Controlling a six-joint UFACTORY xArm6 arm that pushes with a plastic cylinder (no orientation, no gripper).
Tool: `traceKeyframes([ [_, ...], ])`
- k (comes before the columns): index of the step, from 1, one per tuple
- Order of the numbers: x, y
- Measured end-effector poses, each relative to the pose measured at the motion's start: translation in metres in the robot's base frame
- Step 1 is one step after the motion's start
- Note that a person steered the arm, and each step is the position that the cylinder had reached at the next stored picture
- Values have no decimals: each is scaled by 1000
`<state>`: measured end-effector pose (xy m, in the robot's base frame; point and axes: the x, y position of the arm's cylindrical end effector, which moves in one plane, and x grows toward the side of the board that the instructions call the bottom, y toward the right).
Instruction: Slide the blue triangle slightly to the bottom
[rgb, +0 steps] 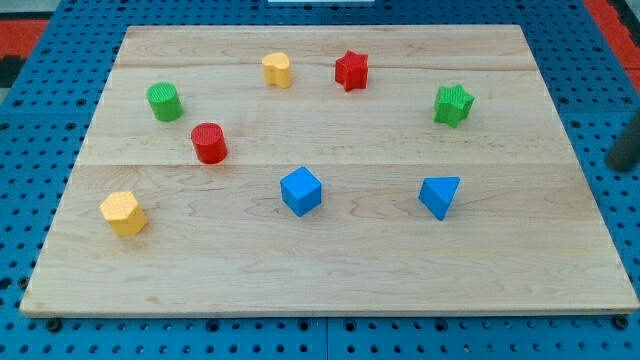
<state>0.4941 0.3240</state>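
Note:
The blue triangle (440, 195) lies on the wooden board (330, 270), right of the middle and toward the view's bottom. A dark rod end shows at the view's right edge; my tip (622, 163) is off the board, well to the right of the blue triangle and slightly higher in the view. Nothing touches the triangle.
A blue cube (301, 190) sits left of the triangle. A green star (453, 104) is above it. A red star (351, 70), a yellow heart (277, 69), a green cylinder (164, 101), a red cylinder (209, 143) and a yellow hexagon (124, 213) lie further left.

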Motion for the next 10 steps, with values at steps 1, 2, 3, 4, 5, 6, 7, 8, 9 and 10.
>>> traceKeyframes([
  [1,31,-41],
  [2,35,-91],
  [3,43,-170],
  [4,22,-234],
  [5,-14,-244],
  [6,-4,-213],
  [7,-2,-193],
  [8,-19,-187],
  [9,-33,-163],
  [10,-12,-137],
])
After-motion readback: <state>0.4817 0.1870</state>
